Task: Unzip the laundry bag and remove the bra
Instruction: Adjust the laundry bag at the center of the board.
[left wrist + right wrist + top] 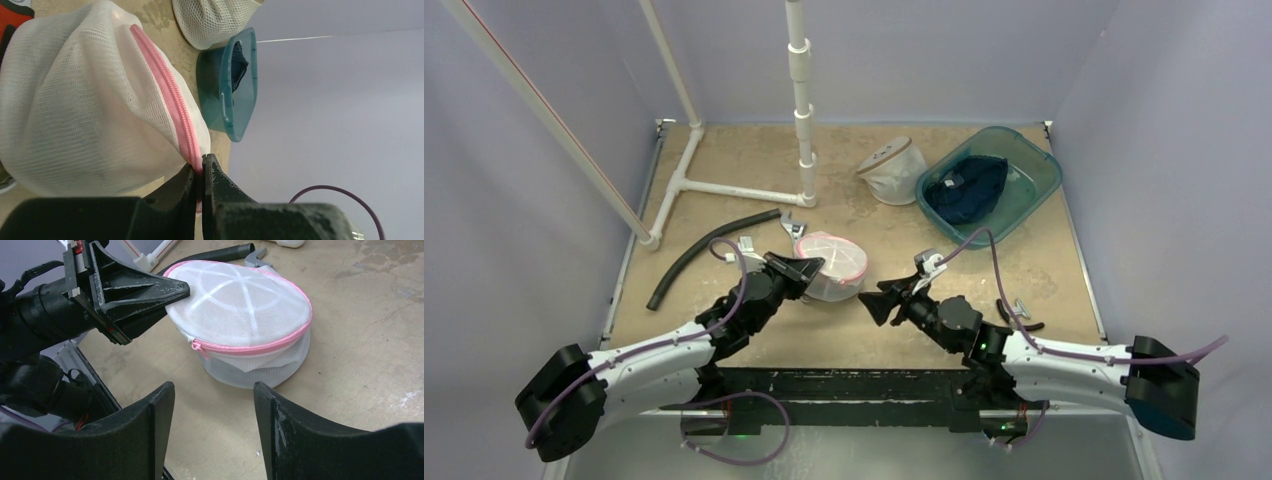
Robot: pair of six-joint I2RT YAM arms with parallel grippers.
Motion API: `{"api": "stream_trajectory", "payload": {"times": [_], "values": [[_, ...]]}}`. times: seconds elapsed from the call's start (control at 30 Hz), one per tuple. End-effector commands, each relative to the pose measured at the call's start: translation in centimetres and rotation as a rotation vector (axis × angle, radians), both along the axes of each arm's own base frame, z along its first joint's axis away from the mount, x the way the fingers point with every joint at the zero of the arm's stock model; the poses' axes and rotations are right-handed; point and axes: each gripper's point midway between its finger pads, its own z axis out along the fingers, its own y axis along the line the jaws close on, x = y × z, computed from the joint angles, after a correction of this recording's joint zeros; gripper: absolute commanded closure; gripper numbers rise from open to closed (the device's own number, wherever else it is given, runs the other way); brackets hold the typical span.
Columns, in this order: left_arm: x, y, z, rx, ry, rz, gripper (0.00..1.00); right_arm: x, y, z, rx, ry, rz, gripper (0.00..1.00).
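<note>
- While the left pincer (202,167) pinches the laundry bag (240,310) at its pink zipper (172,100), unzipping looks unstarted.
- Wide, empty right pincer (214,392) must next close on the zipper pull (196,344) just ahead.

The table (754,165) is overlooked from above and behind the arm bases by the top external camera, aimed forward and down, with the whole surface taken in. The left wrist view is rolled sideways and held right against the laundry bag (85,100). The right wrist view is aimed low across the tabletop from near by. The laundry bag is shared by all three views; the left gripper (185,289) is also caught in the right wrist view.
</note>
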Motion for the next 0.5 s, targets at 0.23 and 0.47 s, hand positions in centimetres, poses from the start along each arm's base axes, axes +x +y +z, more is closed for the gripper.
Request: {"api": "stream_trajectory", "payload": {"times": [0.23, 0.47], "values": [[0.8, 0.0, 2.6, 0.004, -0.041, 0.025, 1.0, 0.3, 1.4, 2.0, 0.097, -0.011, 0.008, 0.55], [1.0, -0.6, 2.6, 0.0, -0.026, 0.014, 1.0, 0.6, 3.5, 1.1, 0.045, 0.032, 0.041, 0.53]]}}
